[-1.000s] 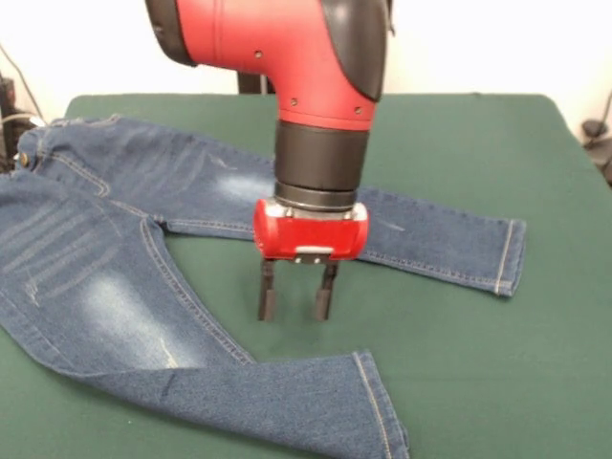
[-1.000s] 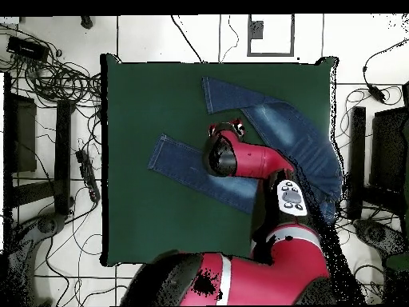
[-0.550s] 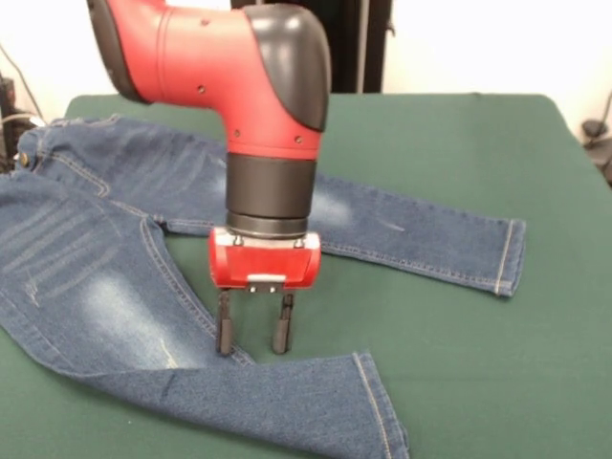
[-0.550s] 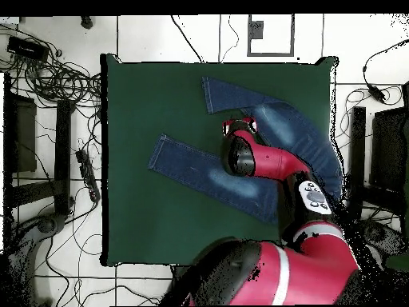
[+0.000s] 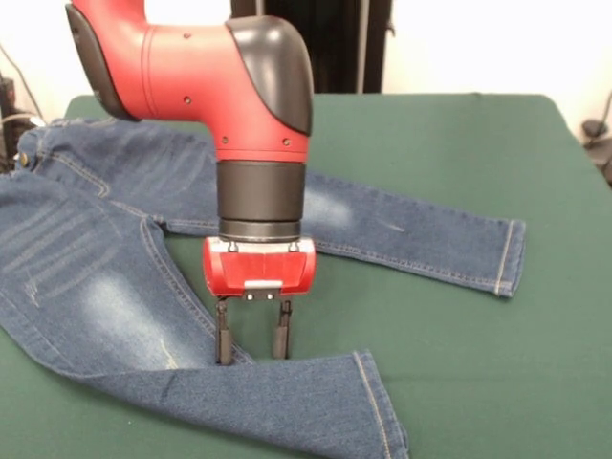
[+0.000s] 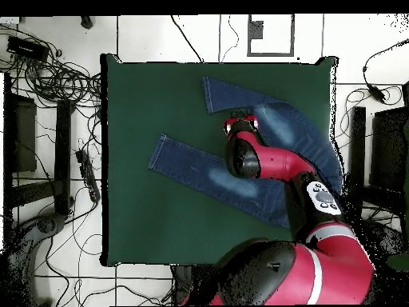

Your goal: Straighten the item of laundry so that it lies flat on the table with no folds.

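Observation:
The item of laundry (image 5: 86,277), a small pair of blue denim jeans with faded whitish patches, lies spread on the dark green table (image 5: 459,143). Its waist hangs over the left edge in the front view. One leg runs right to a hem (image 5: 507,256); the other bends along the near edge to a hem (image 5: 378,402). In the overhead view the jeans (image 6: 192,166) form a V. My gripper (image 5: 252,344) hangs open, pointing down at a slant, its tips at the inner edge of the near leg. In the front view the fingertip on the left touches the denim seam; the one on the right stands over bare felt.
Cables and black stands crowd the floor (image 6: 56,120) left of the table in the overhead view. More dark equipment (image 6: 375,152) stands at its right side. The red arm (image 6: 279,172) covers part of the jeans' upper area there.
The gripper has travelled left in the front view and lowered, from the gap between the two legs to the inner edge of the near leg. The jeans have not shifted.

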Available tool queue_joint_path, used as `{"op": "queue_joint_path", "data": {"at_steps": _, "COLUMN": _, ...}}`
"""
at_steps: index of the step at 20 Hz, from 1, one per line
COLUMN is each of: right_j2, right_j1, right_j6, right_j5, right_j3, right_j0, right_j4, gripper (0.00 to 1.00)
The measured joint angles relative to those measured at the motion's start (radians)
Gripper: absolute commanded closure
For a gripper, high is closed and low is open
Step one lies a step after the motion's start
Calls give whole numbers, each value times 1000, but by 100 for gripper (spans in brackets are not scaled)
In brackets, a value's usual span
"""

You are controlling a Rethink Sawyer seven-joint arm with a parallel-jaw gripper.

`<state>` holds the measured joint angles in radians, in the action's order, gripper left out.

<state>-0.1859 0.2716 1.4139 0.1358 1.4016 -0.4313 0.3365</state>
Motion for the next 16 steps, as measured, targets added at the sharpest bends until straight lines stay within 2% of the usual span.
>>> {"op": "queue_joint_path", "data": {"at_steps": 16, "right_j2": 10, "right_j1": -11, "right_j6": 0, "right_j5": 34, "right_j3": -11, "right_j0": 12, "right_j4": 6, "gripper": 0}}
